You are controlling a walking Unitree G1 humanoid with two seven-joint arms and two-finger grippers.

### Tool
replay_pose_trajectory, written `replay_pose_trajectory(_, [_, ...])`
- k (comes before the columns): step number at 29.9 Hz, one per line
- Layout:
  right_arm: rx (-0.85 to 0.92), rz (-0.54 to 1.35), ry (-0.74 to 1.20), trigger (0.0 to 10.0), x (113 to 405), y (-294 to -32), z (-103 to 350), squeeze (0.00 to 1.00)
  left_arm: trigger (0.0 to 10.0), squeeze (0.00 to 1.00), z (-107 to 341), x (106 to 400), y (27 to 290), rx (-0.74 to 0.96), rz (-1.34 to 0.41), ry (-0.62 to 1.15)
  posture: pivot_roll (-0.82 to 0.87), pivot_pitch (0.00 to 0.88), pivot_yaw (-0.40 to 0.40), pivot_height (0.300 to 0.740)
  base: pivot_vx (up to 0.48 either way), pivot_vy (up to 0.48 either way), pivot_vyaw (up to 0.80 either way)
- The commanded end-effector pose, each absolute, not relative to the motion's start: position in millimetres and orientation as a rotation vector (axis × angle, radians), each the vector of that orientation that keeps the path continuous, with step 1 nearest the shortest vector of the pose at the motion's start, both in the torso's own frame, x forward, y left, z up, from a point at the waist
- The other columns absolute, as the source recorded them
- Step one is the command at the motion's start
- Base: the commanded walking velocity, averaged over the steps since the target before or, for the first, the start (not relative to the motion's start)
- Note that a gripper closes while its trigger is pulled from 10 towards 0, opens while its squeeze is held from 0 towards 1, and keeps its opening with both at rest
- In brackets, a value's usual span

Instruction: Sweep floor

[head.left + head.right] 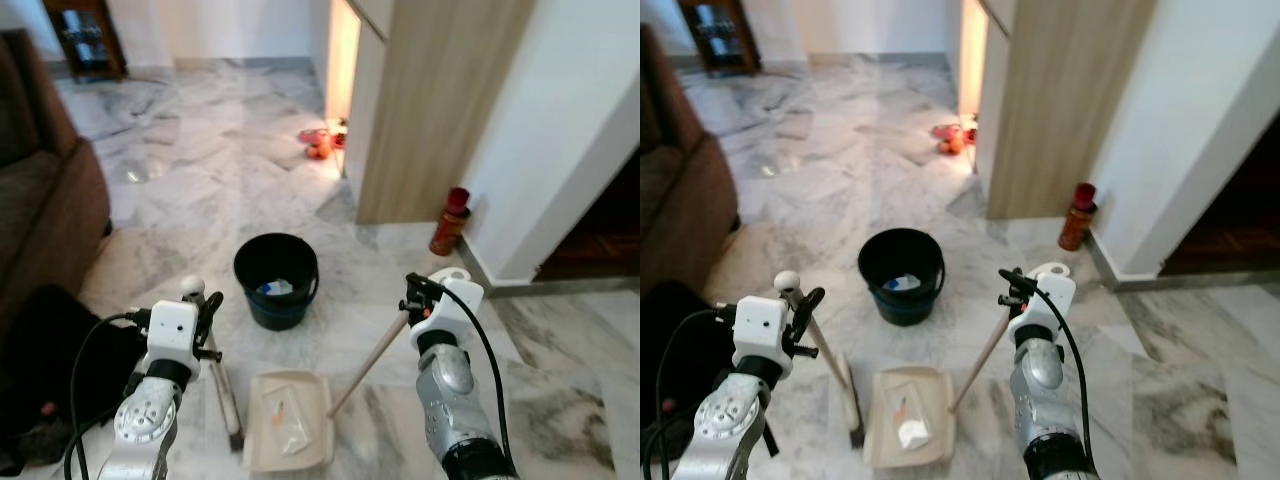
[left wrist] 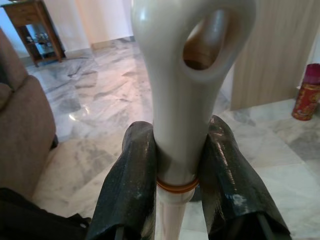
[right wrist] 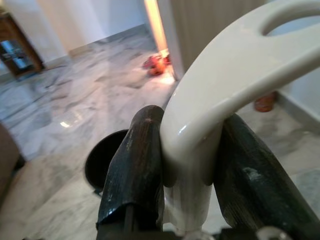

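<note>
The left gripper (image 2: 175,175) clamps the broom handle (image 1: 818,348), which slants down to its head beside the dustpan (image 1: 290,420). The right gripper (image 3: 192,165) clamps the dustpan handle (image 1: 372,358), angled down-left. A black bucket (image 1: 276,278) stands beyond on the marble floor (image 1: 200,170).

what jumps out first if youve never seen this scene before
Both grippers are busy: the left gripper is clamped on the cream broom handle, and the right gripper on the dustpan handle. On the marble floor between the arms lies the cream dustpan with scraps in it, and just beyond it stands a black bucket.
</note>
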State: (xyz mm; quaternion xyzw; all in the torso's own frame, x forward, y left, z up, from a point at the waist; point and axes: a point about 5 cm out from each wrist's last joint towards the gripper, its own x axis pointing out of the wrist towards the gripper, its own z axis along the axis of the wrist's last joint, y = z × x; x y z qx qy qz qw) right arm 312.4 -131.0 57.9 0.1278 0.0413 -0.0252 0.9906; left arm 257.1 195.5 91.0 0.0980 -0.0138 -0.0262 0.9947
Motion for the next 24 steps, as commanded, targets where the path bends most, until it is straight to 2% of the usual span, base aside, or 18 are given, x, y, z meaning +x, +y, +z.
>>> replay_pose_trajectory(1, [0.264,-0.057,0.042,10.0,317.4,-135.0,67.6,0.00,10.0,0.00,99.5,259.6,193.1,0.200,-0.058,-0.071,0.21,0.031,-0.012,0.740,0.000,0.000,0.00])
replay_pose_trajectory(5, [0.252,-0.054,0.038,10.0,317.7,-135.1,68.2,0.00,10.0,0.00,99.7,259.6,193.5,0.201,-0.057,-0.070,0.22,0.030,-0.010,0.740,0.000,0.000,0.00])
replay_pose_trajectory(13, [0.241,-0.045,0.035,10.0,318.2,-132.7,69.4,0.00,10.0,0.00,99.6,259.7,193.8,0.205,-0.058,-0.068,0.22,0.031,-0.010,0.740,0.000,0.000,0.65])
replay_pose_trajectory(24, [0.252,-0.063,0.043,10.0,317.7,-136.6,67.6,0.00,10.0,0.00,99.7,259.6,195.2,0.173,-0.046,-0.072,0.21,0.032,-0.011,0.740,0.000,0.000,0.00])
